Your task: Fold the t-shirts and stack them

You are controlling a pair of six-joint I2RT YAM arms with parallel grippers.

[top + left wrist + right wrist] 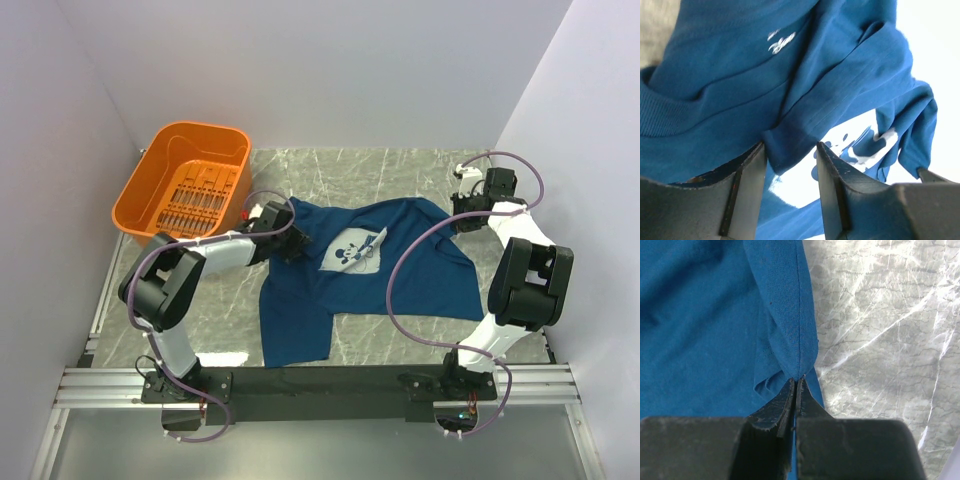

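A grey-white marble-patterned table top [400, 170] fills the floor of a small booth closed in by plain white walls [330, 60] at the back and on both sides. A silver metal rail frame [560, 385] runs along the near edge and carries the two arm bases.

In the far left corner stands an orange plastic slotted basket [135, 205], tipped towards the camera beside the left wall.

The blue short-sleeved cotton t-shirt [370, 280] lies across the middle of the table, rumpled and only partly spread. One part reaches towards the near edge at the left and another stretches to the right. Its pale square cartoon-mouse print [355, 250] faces up near the centre, creased.

The left gripper [290, 240] is at the t-shirt's far left edge. In the left wrist view its jaws stand part-way apart [790, 150] with a thick fold of the blue cloth [790, 130] filling the gap between them. Whether the fingers [752, 185] press on it I cannot tell.

The right gripper [462, 215] is at the t-shirt's far right corner. In the right wrist view its jaws are closed together [796, 382], pinching a hemmed edge of the fabric [785, 330]. Bare marble [880, 315] shows just beside it on the right.
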